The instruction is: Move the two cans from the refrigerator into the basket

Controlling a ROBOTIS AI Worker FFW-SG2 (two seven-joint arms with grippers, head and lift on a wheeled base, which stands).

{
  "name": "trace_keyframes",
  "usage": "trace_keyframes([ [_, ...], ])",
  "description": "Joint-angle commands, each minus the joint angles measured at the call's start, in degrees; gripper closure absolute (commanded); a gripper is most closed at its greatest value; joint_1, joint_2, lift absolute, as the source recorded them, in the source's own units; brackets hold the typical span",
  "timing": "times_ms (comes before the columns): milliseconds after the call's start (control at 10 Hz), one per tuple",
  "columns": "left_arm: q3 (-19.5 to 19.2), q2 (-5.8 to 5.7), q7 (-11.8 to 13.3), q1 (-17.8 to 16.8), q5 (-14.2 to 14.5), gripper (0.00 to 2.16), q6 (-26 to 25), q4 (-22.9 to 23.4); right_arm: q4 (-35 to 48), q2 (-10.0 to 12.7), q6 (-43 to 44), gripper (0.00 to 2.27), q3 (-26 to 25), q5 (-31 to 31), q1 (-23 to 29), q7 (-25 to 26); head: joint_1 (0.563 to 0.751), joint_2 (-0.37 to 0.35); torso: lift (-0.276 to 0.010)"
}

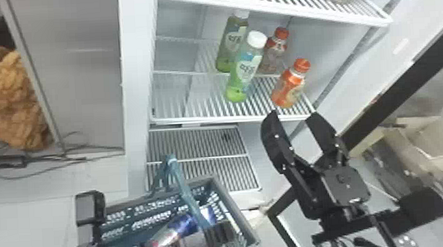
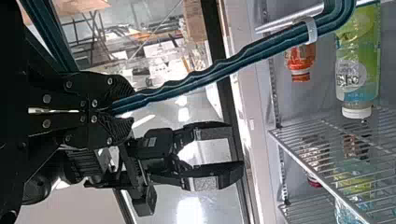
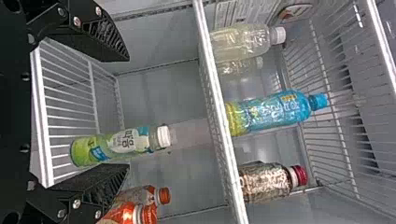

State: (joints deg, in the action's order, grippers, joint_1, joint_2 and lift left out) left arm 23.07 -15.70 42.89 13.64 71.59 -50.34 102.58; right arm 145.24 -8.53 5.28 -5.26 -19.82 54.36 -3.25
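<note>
A shiny blue-and-silver can (image 1: 182,226) lies in the grey-teal slotted plastic basket (image 1: 237,208), its teal handle (image 1: 183,184) pinched by the black left gripper (image 1: 215,235). The black right gripper (image 1: 293,117) gapes wide near the white wire shelf (image 1: 209,119); open room separates shelf and basket.

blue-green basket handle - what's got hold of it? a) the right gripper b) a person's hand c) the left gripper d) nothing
c, since in the left wrist view the black left gripper has its fingers shut on the blue-green basket handle, which runs out from between them
</note>
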Motion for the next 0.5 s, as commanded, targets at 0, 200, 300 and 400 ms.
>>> trace_keyframes([
  [0, 0.01, -0.03, 0.00, 0.00, 0.05, 1.19, 0.00, 0.00, -0.04, -0.08, -0.77, 0.22, 0.00, 1.31, -0.23, 0.00, 0.695, -0.350, -0.276],
  [200, 0.01, -0.03, 0.00, -0.14, 0.05, 1.19, -0.14, 0.00, -0.33, -0.08, -0.77, 0.22, 0.00, 1.53, -0.51, 0.00, 0.695, -0.350, -0.276],
  [300, 0.01, -0.12, 0.00, 0.00, 0.05, 1.19, -0.28, 0.00, -0.33, -0.08, -0.77, 0.22, 0.00, 1.53, -0.51, 0.00, 0.695, -0.350, -0.276],
  [400, 0.01, -0.12, 0.00, 0.00, 0.05, 1.19, -0.28, 0.00, -0.33, -0.17, -0.77, 0.22, 0.11, 1.53, -0.51, -0.09, 0.695, -0.350, -0.276],
])
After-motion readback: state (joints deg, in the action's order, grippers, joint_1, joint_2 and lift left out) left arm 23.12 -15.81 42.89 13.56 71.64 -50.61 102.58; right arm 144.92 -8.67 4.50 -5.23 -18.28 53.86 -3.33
